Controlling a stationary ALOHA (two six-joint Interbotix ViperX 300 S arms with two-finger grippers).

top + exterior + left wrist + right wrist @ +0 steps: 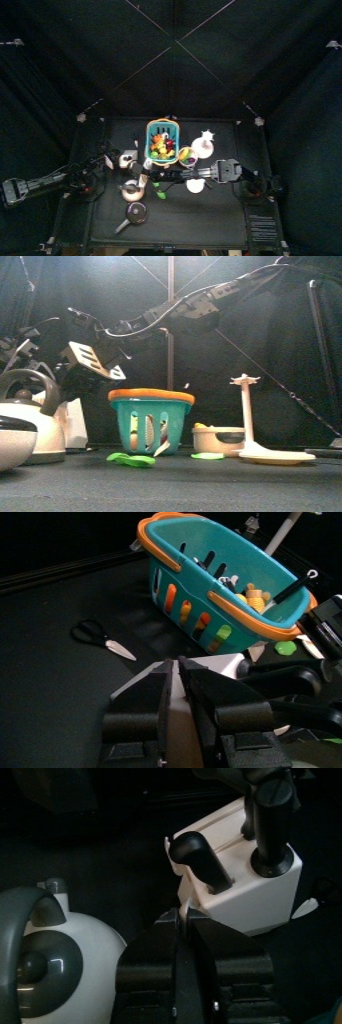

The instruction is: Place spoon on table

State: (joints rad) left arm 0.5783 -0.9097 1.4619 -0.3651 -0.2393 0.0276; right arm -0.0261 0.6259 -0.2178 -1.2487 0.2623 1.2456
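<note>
Over at the white holder [247,883] by the kettle [54,958], the right gripper [185,918] is nosing in, grip impossible to tell, toward the spoon [201,860], probably standing there and needing a pinch, a lift and a lowering onto the table [201,222], while the left gripper [177,677] is idling, pressed together.

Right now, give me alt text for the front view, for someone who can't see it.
A teal basket with an orange rim stands mid-table, green pieces lying in front. A white kettle sits at left, a pale stand on a round base at right, and black robot arms reach across behind them.
</note>
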